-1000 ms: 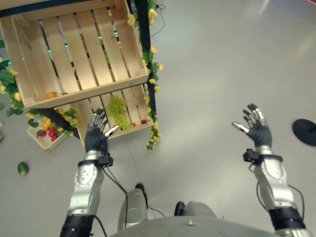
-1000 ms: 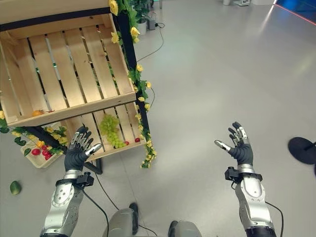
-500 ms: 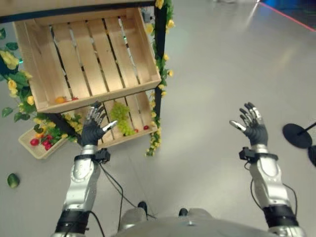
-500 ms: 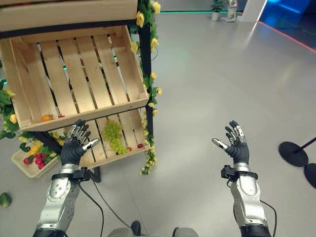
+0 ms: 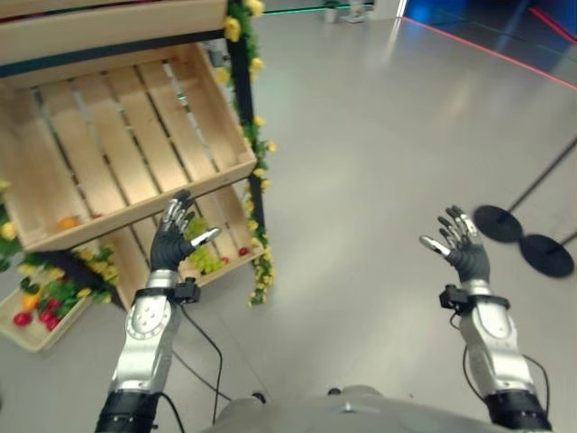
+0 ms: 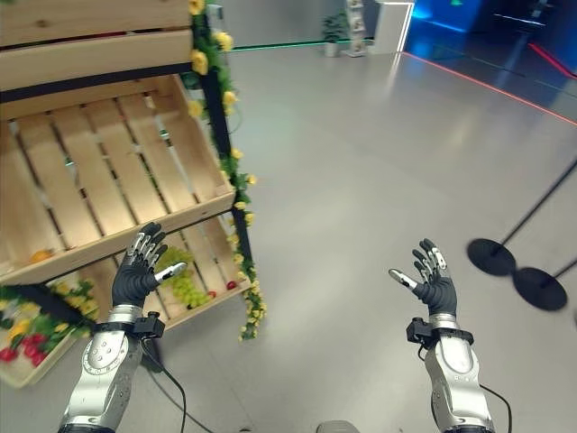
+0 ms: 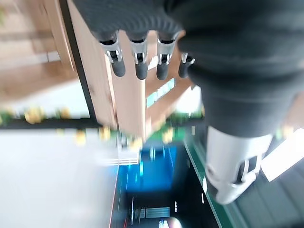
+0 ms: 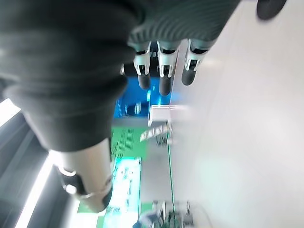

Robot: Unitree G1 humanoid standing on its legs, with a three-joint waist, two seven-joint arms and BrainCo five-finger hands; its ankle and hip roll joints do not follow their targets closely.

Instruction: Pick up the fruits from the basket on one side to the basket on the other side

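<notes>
Spreading across most of both eye views was the grey floor (image 6: pixel 361 180). On the robot's left stood a tall wooden shelf (image 6: pixel 215 126) with a black frame, and yellow flowers (image 6: pixel 221 41) with green leaves ran down its front post.

The big upper crate (image 6: pixel 90 189) on the shelf was made of wooden slats. It was tilted toward the robot, and one small orange fruit (image 6: pixel 41 256) lay in its low front corner. Below it sat a lower crate (image 6: pixel 206 262) with a bunch of green grapes (image 6: pixel 183 287) inside and a little red fruit (image 6: pixel 231 284) just beside the grapes. On the floor at the far left was a flat tray (image 5: pixel 36 311) with red fruits (image 5: pixel 22 317) and leaves in it.

Far off to the right, two round black stand bases (image 6: pixel 491 256) sat on the floor with thin poles going up.

The left hand (image 6: pixel 137 275) was held up in front of the lower crate, near the grapes but not touching them. Its fingers (image 7: pixel 137 59) were straight and spread, and it held nothing. The right hand (image 6: pixel 435 287) was held up over the bare floor, well apart from the shelf. Its fingers (image 8: pixel 164 71) were spread wide too, and it held nothing.
</notes>
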